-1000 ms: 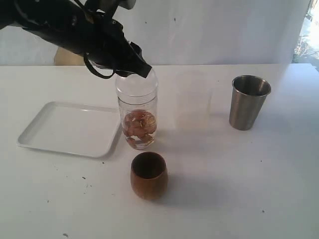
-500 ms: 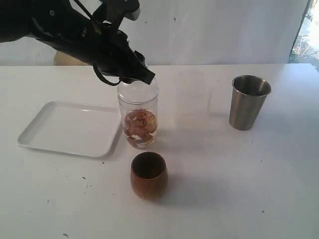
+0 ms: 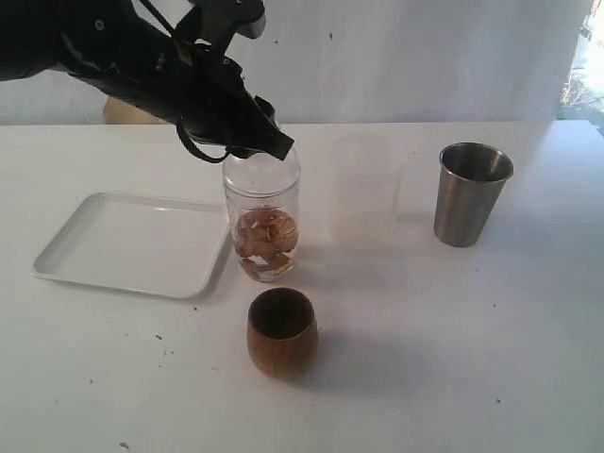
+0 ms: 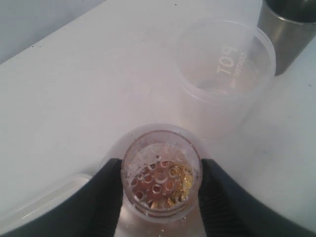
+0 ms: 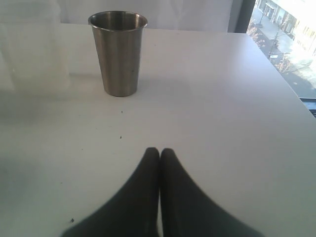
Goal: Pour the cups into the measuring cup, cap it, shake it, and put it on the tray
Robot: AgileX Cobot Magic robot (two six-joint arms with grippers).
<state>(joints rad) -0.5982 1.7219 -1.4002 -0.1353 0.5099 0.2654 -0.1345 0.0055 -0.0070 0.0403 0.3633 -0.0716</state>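
Note:
The clear measuring cup stands by the tray's right edge with orange-brown pieces and bubbly liquid in its lower half. My left gripper comes down from the upper left and is shut on its top. In the left wrist view both black fingers press the sides of the measuring cup. The brown wooden cup stands in front of it. The steel tumbler stands upright at the right. The white tray lies at the left. My right gripper is shut on nothing, high over the table, short of the steel tumbler.
A frosted translucent cup stands between the measuring cup and the tumbler; it also shows as the frosted cup in the left wrist view. A tan object sits behind the left arm. Small dark specks dot the white table.
The left arm shifted slightly right and down a second ago, and the measuring cup moved a little right with it. Since half a second ago nothing has moved.

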